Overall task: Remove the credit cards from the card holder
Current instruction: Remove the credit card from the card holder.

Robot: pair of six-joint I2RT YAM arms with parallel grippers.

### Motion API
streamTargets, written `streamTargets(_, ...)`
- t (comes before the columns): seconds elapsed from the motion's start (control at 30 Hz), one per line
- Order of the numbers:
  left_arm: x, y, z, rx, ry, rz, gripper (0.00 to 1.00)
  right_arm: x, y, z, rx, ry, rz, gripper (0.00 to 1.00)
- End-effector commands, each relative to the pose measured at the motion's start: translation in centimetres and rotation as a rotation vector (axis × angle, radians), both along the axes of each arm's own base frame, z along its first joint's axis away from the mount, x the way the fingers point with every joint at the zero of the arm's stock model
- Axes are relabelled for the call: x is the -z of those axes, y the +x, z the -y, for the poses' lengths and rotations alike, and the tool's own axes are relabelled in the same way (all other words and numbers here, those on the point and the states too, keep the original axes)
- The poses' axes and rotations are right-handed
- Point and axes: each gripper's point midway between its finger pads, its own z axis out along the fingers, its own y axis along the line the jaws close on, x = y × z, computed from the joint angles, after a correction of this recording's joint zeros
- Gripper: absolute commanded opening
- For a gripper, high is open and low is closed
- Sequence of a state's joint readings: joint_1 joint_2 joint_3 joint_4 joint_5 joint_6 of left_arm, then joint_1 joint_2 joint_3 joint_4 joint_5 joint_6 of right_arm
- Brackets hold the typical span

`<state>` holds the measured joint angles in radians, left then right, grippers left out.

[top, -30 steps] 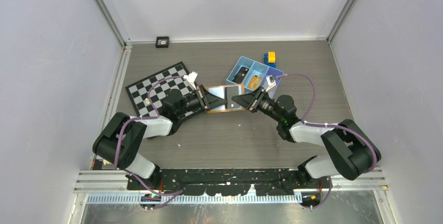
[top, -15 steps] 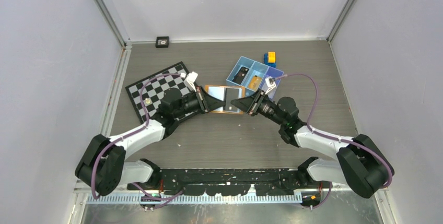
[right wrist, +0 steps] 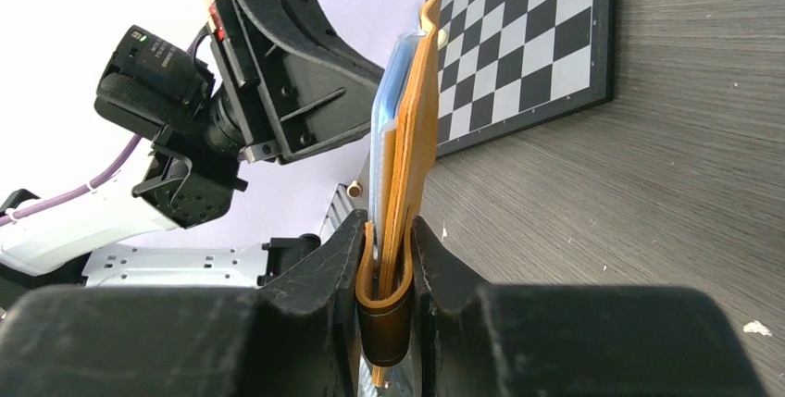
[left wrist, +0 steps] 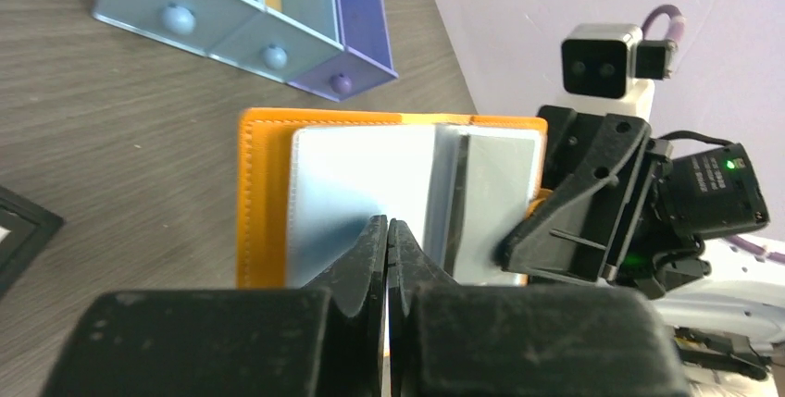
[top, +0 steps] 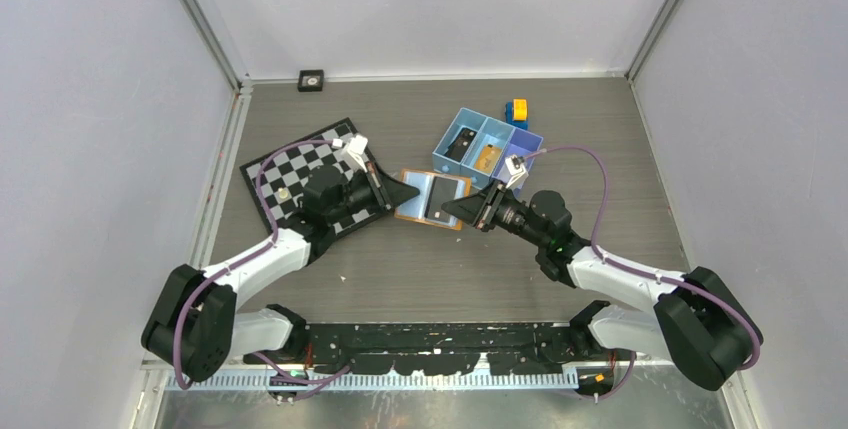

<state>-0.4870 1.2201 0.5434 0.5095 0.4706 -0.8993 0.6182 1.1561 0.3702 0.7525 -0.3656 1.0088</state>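
centre of the top view: my right claw [top: 449, 211] grips the open card holder [top: 430, 196] by its right edge. my left claw [top: 407, 192] is clenched at a sleeve [left wrist: 356, 184] (card caught? cannot tell). extraction step; next, pinch a card firmly and draw it leftward.

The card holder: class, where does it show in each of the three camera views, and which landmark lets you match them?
Top external: the card holder is near the centre of the picture.
Left wrist: mid-picture, open, orange border around clear sleeves.
Right wrist: centre, seen edge-on and upright, clamped in the right gripper.
Shared landmark: the right gripper, on the card holder's edge in all three views.
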Motion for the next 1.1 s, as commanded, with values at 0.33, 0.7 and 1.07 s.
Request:
streamTargets(0.33, -2.0, -1.7, 1.1, 0.138, -0.130, 0.046, 0.36, -2.9, -0.3, -0.8, -0.044, 0.065, 0.077, 0.00)
streamTargets(0.7, -0.5, -2.1, 3.3, 0.218, -0.114, -0.023, 0.30, -3.1, -0.6, -0.9, -0.058, 0.079, 0.081, 0.00)
streamTargets(1.07, -1.3, -0.8, 2.7, 0.179, -0.204, -0.030, 0.00, -3.2, 0.0, -0.5, -0.018, 0.065, 0.070, 0.00)
